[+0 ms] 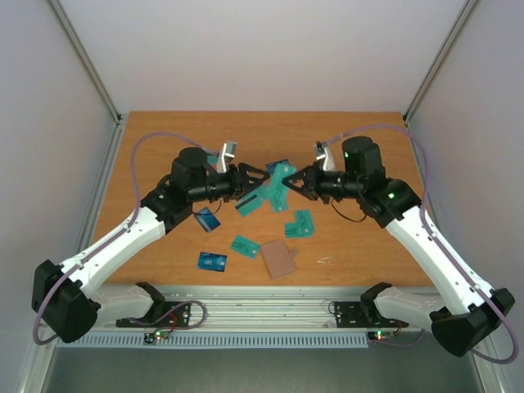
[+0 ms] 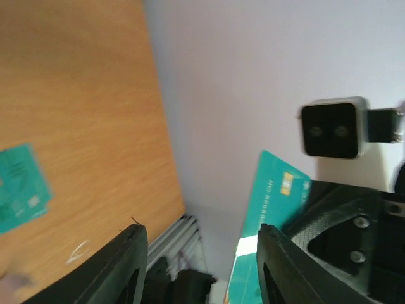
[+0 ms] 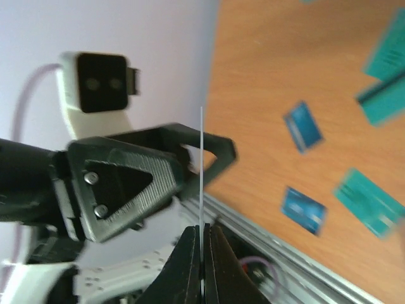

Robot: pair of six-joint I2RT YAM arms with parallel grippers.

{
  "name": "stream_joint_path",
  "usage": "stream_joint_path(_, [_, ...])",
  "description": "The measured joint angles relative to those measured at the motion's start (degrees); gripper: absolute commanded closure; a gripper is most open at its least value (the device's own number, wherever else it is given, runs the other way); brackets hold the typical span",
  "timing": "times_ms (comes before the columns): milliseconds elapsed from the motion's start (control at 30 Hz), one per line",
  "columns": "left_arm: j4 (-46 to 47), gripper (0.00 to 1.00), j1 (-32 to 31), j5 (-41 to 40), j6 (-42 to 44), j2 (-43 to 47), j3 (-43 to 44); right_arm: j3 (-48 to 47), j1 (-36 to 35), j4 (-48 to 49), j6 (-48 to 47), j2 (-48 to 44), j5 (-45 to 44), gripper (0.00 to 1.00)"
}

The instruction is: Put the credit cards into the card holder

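Observation:
My right gripper (image 3: 202, 233) is shut on a teal credit card (image 3: 201, 164), held upright above the table and seen edge-on in the right wrist view. The left wrist view shows the same card's face (image 2: 273, 196), close against the inner side of my left gripper's right finger (image 2: 281, 269). The left gripper (image 2: 201, 256) stands open, its jaws well apart. In the top view both grippers (image 1: 262, 180) (image 1: 289, 182) meet nose to nose over the middle of the table. The brown card holder (image 1: 278, 259) lies flat near the front edge, with other cards (image 1: 244, 246) (image 1: 212, 260) (image 1: 300, 223) scattered around it.
More cards lie under and behind the grippers: a striped teal one (image 1: 255, 203), a blue one (image 1: 207, 219) and a teal one (image 1: 283, 169). White walls stand on three sides of the wooden table (image 1: 164, 139). A metal rail (image 1: 262, 299) runs along the front edge.

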State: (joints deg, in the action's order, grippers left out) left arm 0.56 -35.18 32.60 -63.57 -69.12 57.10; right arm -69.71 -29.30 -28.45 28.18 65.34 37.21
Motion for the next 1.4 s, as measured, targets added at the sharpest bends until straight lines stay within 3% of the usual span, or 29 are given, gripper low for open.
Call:
stream_joint_path(133, [-12.74, 0.53, -2.47, -2.12, 9.42, 1.2, -1.11, 0.79, 0.0, -16.0, -7.43, -4.2, -4.57, 0.99])
stream_joint_path(300, [-22.29, 0.57, -7.1, -4.09, 18.23, 0.52, -5.05, 11.56, -0.15, -29.42, -12.68, -10.95, -10.16, 0.99])
stream_joint_path(500, [-26.45, 0.59, -11.13, -5.01, 23.52, -8.41, -7.13, 21.86, -1.49, -35.76, -12.0, -11.98, -16.72, 0.99])
stream_joint_path(800, [-27.12, 0.68, -11.74, -7.52, 26.05, -18.32, -6.05, 31.01, -3.89, -29.7, -7.28, -11.78, -19.8, 0.99])
stream_joint_path(1400, [-25.44, 0.76, -11.78, -8.57, 26.14, -20.61, -6.73, 40.35, -5.18, -6.01, -4.57, -8.74, -21.4, 0.99])
